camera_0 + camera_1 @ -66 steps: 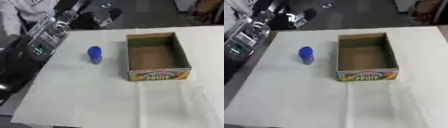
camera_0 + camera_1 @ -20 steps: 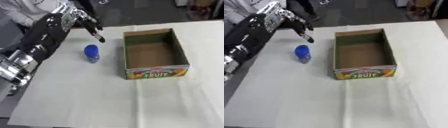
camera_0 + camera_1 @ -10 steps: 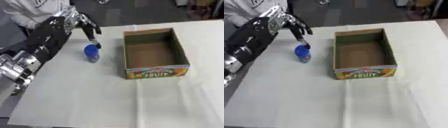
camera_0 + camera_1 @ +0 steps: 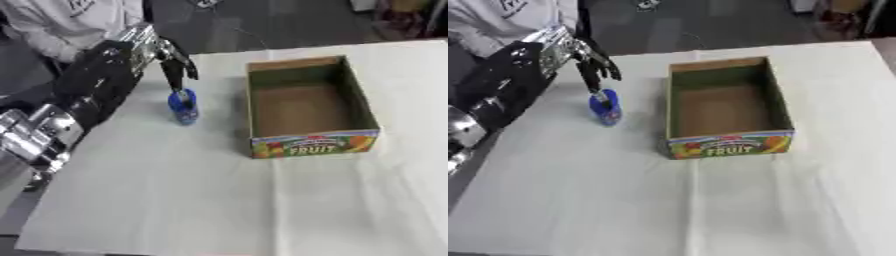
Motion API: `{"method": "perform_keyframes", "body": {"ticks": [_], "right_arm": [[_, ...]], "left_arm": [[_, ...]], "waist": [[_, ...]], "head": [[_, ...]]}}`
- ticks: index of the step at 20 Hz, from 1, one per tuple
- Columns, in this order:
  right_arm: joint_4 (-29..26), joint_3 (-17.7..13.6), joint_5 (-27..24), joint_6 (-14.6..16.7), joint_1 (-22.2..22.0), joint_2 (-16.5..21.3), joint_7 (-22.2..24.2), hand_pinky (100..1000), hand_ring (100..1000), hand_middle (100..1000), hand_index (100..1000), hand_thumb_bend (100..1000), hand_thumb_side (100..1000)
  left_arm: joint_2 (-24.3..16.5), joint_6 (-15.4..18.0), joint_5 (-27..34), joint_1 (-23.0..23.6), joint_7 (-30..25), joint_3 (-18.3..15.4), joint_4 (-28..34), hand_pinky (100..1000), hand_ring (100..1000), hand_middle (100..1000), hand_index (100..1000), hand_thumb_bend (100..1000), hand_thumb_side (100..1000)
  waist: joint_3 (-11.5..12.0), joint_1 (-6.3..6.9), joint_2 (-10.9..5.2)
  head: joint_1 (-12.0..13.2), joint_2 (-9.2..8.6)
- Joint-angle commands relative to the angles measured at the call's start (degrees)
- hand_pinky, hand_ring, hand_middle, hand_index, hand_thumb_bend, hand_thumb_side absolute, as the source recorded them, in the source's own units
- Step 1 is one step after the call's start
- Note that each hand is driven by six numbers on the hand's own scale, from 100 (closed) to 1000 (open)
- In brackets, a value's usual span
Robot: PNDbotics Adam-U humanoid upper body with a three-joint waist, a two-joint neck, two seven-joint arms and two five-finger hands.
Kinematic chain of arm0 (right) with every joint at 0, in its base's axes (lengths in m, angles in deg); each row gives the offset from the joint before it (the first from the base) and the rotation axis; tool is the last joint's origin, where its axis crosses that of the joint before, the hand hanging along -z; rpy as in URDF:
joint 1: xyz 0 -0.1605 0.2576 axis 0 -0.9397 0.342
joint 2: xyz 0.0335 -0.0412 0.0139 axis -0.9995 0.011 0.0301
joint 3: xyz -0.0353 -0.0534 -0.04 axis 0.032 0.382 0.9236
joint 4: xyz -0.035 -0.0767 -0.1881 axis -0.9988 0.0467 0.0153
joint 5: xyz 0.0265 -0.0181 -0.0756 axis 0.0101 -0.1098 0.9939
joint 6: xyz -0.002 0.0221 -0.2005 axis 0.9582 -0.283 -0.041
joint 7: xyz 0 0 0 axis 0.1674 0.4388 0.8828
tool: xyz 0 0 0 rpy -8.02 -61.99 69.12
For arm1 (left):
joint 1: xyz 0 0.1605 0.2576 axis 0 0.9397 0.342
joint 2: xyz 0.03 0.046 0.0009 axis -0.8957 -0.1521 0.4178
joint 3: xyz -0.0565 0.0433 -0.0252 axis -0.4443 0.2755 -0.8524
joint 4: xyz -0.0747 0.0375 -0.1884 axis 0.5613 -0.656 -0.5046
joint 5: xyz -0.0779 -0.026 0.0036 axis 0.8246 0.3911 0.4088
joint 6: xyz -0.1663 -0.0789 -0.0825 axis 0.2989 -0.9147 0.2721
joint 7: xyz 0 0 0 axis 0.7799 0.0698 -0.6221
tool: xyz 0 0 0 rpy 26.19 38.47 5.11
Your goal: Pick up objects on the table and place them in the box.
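White cloth-covered table (image 4: 175, 200); an open cardboard box (image 4: 311, 107) sits right of centre, long axis running away from the camera, near end printed with fruit and the word FRUIT; brown floor of the box visible, nothing seen inside.

Small blue bottle (image 4: 183, 107) stands upright on the cloth, left of the box and clear of its wall; darker blue cap on top, a pale label patch low on the body.

Left arm (image 4: 79, 105) enters from the lower left edge, black shell with silver joints, reaching diagonally up toward the bottle; left hand (image 4: 166, 60) is poised just above and behind the bottle, palm turned down; fingers (image 4: 588, 75) hang down in a loose, partly spread pose, one dark finger reaching to the bottle's cap and appearing to touch its top; the others are splayed beside it, not wrapped round the body; hand has hold of nothing that I can make out; bottle still rests on the table.

Right hand shows in neither view.

Beyond the far table edge, dark floor; a person in a light grey top (image 4: 70, 22) stands at the upper left, not touching the bottle or box.
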Motion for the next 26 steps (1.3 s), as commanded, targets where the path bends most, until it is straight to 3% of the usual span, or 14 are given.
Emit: {"method": "perform_keyframes", "body": {"ticks": [1,26], "right_arm": [[-0.57,-0.22,-0.28,0.05,0.77,0.6,0.26,476,511,573,601,100,805],[-0.57,-0.04,-0.72,0.09,0.98,0.49,0.85,480,512,574,602,100,807]], "left_arm": [[-1.01,1.28,-0.9,-0.67,-0.21,0.09,0.23,1000,1000,1000,1000,651,447],[-0.09,3.84,-4.02,0.84,-0.21,0.17,-2.88,1000,1000,1000,1000,567,394]], "waist": [[0.1,-0.26,-0.68],[-0.26,-0.3,-0.41]], "head": [[0.17,-0.06],[0.22,-0.06]]}}
